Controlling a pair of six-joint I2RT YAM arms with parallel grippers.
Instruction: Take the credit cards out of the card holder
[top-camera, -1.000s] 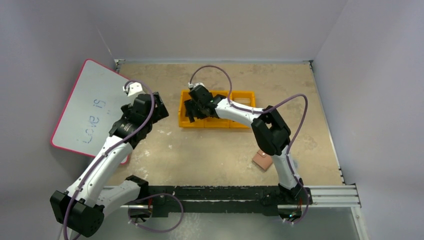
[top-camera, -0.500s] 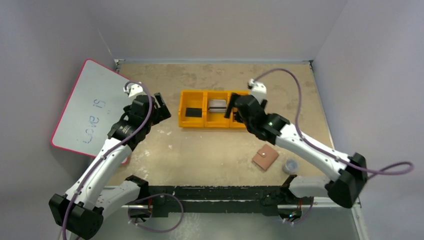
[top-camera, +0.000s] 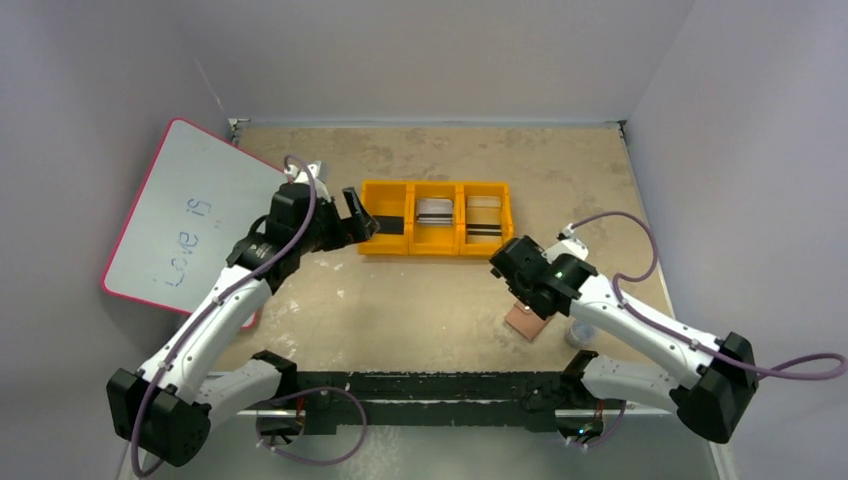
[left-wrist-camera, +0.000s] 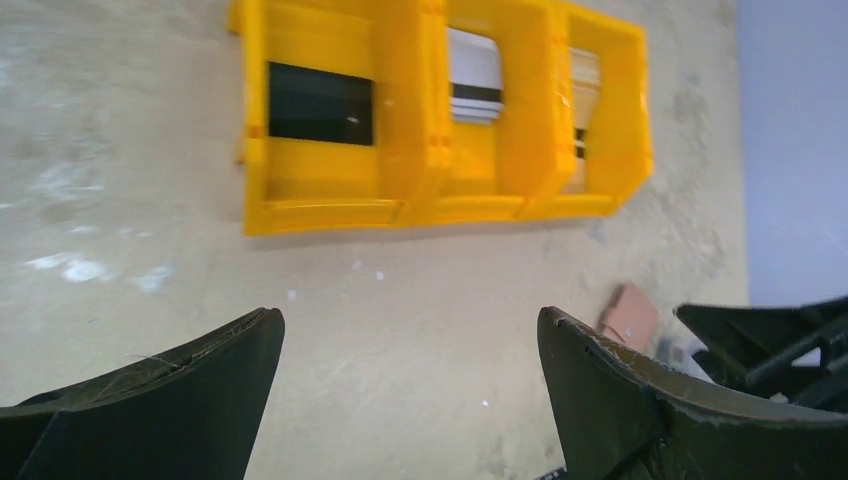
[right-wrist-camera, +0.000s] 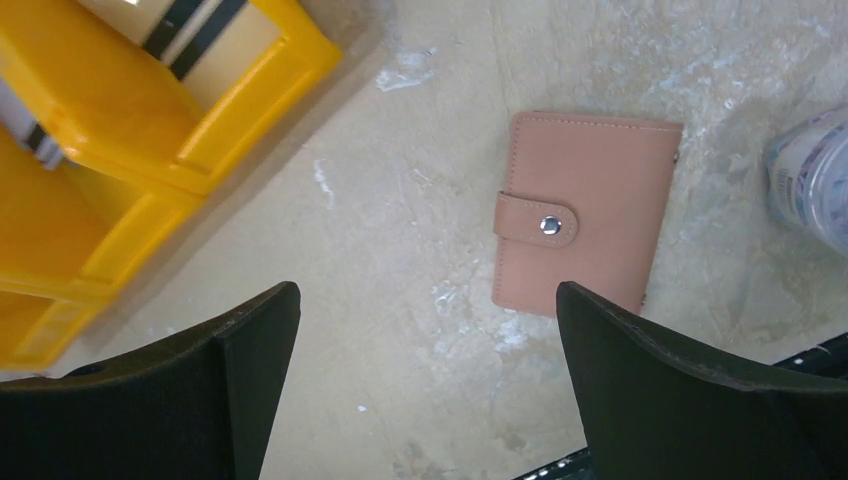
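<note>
The card holder (right-wrist-camera: 585, 210) is a tan-pink wallet lying flat and closed, its snap tab fastened. It also shows in the top view (top-camera: 527, 323), partly under my right wrist, and in the left wrist view (left-wrist-camera: 628, 315). Credit cards show in the orange tray. My right gripper (right-wrist-camera: 428, 295) is open and empty, hovering just beside the holder, in the top view (top-camera: 515, 275). My left gripper (top-camera: 362, 215) is open and empty by the left end of the orange tray, above bare table in its own view (left-wrist-camera: 408, 318).
The orange three-compartment tray (top-camera: 435, 248) stands mid-table, holding a black flat piece on the left and pale striped flat pieces in the other two compartments. A small clear container (top-camera: 580, 331) stands right of the holder. A pink-rimmed whiteboard (top-camera: 185, 220) leans at the left. A black rail (top-camera: 450, 385) runs along the near edge.
My right gripper left the tray's left compartment, where a black piece now lies, and swung back and up beside the card holder. My left gripper moved right to the tray's left end.
</note>
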